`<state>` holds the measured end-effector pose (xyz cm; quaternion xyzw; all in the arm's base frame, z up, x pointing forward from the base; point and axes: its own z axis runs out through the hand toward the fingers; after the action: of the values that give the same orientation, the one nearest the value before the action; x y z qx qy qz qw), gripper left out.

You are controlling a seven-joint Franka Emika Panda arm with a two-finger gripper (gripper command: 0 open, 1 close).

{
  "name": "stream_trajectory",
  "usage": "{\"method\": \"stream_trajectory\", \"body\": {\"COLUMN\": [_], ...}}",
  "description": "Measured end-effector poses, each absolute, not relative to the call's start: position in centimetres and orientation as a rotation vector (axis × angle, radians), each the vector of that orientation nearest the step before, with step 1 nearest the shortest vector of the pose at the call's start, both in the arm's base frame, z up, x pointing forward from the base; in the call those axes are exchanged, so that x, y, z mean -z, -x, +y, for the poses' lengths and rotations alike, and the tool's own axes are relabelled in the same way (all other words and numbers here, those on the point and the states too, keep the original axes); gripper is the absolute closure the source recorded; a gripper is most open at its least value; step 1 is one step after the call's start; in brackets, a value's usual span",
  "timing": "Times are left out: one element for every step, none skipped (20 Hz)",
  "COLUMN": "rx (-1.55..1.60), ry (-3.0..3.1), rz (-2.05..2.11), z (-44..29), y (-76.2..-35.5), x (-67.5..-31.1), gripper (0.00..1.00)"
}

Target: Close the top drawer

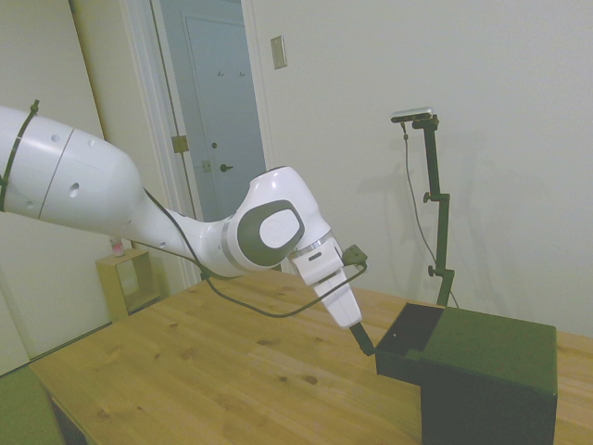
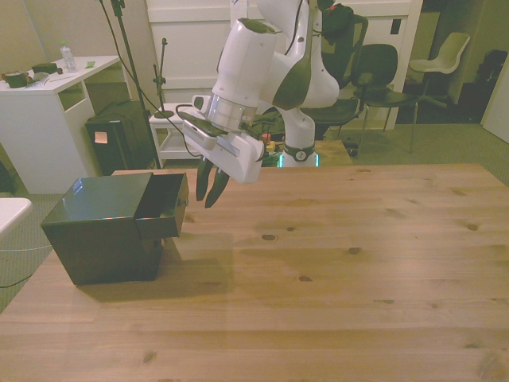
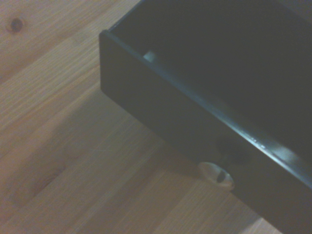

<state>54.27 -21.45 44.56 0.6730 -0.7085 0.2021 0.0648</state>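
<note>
One drawer: top drawer point(image 2: 161, 208) pulled out of cabinet point(image 2: 99, 231), right next to jaws
Jaws: gripper point(image 2: 211, 188) about half open; empty
Tip: push flat on the front; keep it square

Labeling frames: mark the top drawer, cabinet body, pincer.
Matte blackish-green top drawer point(image 2: 161, 208): front view, on its pulled-out side wall.
Dark cube-like cabinet body point(image 2: 99, 251): front view, on its near face.
White arm's pincer point(image 2: 211, 188): front view, between fingertips.
</note>
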Motion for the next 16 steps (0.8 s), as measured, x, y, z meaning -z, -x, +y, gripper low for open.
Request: {"method": "stream_trajectory", "body": {"rx": [-0.611, -0.612, -0.613, -0.614, -0.617, -0.620, -0.624, -0.629, -0.632, -0.634, -0.634, -0.635, -0.635, -0.635, -0.636, -0.636], "ry": [-2.026, -2.023, -2.018, -2.013, -2.006, -1.998, -1.990, -1.980, -1.971, -1.963, -1.955, -1.948, -1.941, -1.933, -1.926, -1.919], "rz": [-2.142, -2.145, -2.149, -2.152, -2.158, -2.163, -2.170, -2.177, -2.184, -2.189, -2.195, -2.199, -2.204, -2.209, -2.214, -2.219], "z": [-21.7, -21.8, -22.1, -22.3, -22.6, -22.9, -23.3, -23.8, -24.2, -24.5, -24.9, -25.2, -25.5, -25.8, -26.2, -26.5], "y": [-54.2, -54.1, -54.1, -54.0, -53.9, -53.9, -53.8, -53.6, -53.5, -53.4, -53.3, -53.1, -53.0, -52.8, -52.7, -52.6], "x": [-44.6, -44.7, -44.7, -44.8, -44.9, -45.0, -45.2, -45.4, -45.5, -45.6, -45.7, -45.7, -45.8, -45.8, -45.9, -45.9], "gripper": [1.00, 1.00, 1.00, 1.00, 1.00, 1.00, 1.00, 1.00, 1.00, 1.00, 1.00, 1.00, 1.00, 1.00, 1.00, 1.00]}}
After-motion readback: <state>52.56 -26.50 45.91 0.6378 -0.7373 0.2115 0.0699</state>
